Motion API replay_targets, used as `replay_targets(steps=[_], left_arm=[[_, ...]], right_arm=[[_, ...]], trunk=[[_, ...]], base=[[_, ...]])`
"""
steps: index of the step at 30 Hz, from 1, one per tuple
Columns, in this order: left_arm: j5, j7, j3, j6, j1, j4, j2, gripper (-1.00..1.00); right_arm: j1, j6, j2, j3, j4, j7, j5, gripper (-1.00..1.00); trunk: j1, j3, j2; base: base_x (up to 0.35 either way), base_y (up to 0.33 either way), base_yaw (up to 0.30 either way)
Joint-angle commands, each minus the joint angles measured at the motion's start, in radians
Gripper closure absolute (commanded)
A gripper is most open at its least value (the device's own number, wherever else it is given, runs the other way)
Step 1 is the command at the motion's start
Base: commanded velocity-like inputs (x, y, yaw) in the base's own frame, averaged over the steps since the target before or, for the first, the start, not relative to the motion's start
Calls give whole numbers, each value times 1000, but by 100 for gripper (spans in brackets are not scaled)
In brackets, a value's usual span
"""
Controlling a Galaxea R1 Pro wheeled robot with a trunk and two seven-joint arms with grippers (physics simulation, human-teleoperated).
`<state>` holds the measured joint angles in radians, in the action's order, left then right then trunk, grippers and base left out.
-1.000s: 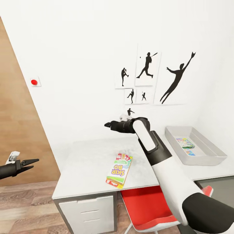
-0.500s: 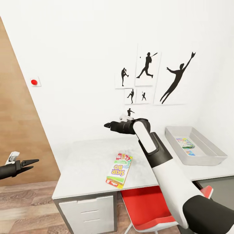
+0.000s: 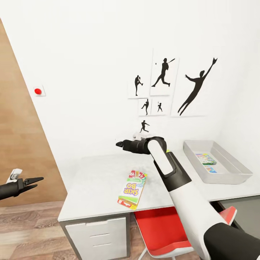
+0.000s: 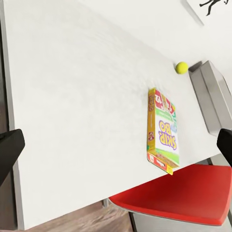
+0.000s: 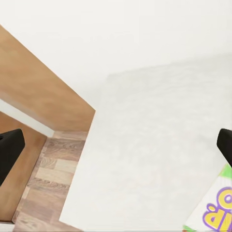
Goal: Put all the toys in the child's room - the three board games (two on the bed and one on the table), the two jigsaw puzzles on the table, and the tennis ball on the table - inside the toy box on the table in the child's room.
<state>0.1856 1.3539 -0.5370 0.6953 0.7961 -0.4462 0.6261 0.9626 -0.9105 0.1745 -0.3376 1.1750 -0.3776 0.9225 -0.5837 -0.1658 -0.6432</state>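
A green-edged Skip-Bo board game (image 3: 132, 188) lies flat near the front edge of the pale grey table (image 3: 94, 184); the left wrist view shows the same game (image 4: 163, 131). My right gripper (image 3: 118, 144) hovers open above the table's back part, pointing left, with nothing in it. Out to the left of the table, over the floor, my left gripper (image 3: 37, 179) is open and empty. The tennis ball (image 4: 181, 67) rests beside the toy box (image 4: 211, 94). The grey toy box (image 3: 231, 169) stands at the table's right end with flat colourful items (image 3: 206, 158) inside, too small to identify. The bed is out of view.
A red chair (image 3: 162, 231) is tucked under the table beside a white drawer unit (image 3: 97, 234). A wooden door (image 3: 21, 144) stands at the left. A lower dark cabinet top (image 3: 243, 211) joins the table at the right. Black player silhouettes (image 3: 164, 74) hang on the wall.
My right gripper has sunk a little toward the table, uncovering one small silhouette on the wall. The left arm and the game have not moved.
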Motion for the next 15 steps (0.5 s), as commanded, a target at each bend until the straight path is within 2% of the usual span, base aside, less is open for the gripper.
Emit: replay_targets(steps=[1, 7, 15], left_arm=[[11, 8, -7, 10, 2, 0, 1, -100], [11, 8, -7, 10, 2, 0, 4, -100], [11, 5, -8, 12, 2, 0, 6, -100]], right_arm=[[-4, -1, 0, -1, 0, -11, 10, -100], [-11, -4, 0, 1, -3, -43, 12, -100], [-13, -3, 0, 8, 1, -209, 18, -100]], trunk=[[0, -2, -2], [0, -2, -2], [0, -2, -2]], base=[[51, 0, 0], [153, 0, 0], [52, 0, 0]])
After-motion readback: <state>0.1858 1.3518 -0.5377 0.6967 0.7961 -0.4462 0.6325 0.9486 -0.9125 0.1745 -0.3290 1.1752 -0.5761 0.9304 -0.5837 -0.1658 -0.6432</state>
